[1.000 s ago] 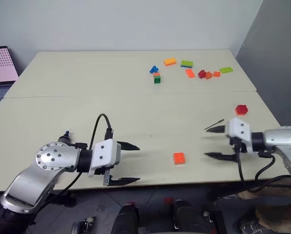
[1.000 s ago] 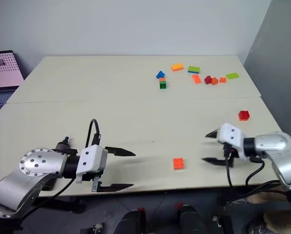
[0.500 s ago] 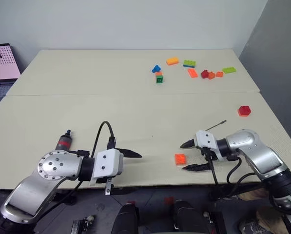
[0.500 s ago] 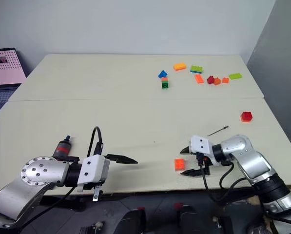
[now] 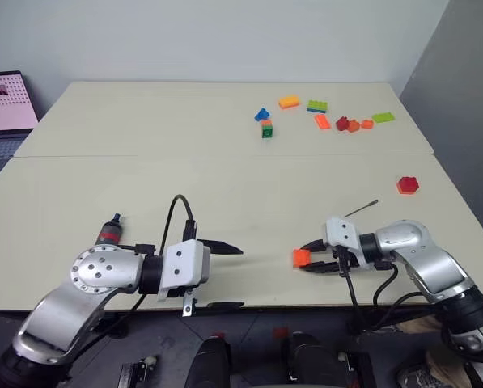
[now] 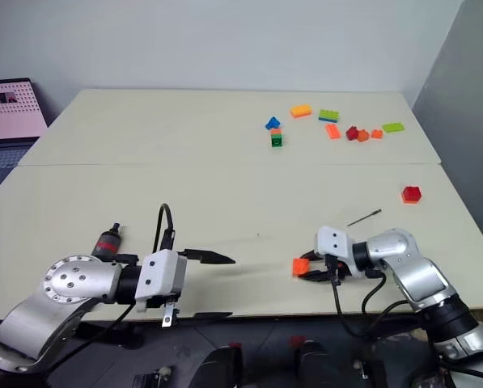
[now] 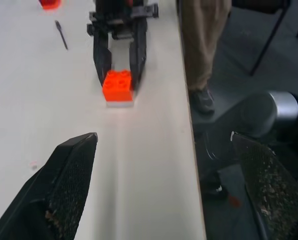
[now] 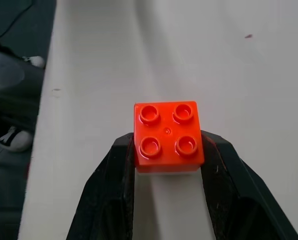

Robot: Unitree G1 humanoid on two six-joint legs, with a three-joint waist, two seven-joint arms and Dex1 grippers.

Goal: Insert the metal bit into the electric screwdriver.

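On the pale table [image 5: 144, 186], the right gripper [image 5: 315, 258] pinches an orange brick [image 5: 301, 257]; the bit [image 5: 361, 208] lies just behind, the screwdriver [image 5: 108, 234] far left. Left gripper [image 5: 225, 276] gapes empty. Best drop the brick and grab the bit

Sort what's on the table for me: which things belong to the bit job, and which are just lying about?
Job: metal bit; electric screwdriver.
Lying about: orange brick between the right gripper's fingers; red brick; far cluster of bricks; laptop.

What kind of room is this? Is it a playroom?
More likely a robot test room or lab than a playroom: a plain table against a bare wall, toy bricks scattered on it, and a laptop at the side.
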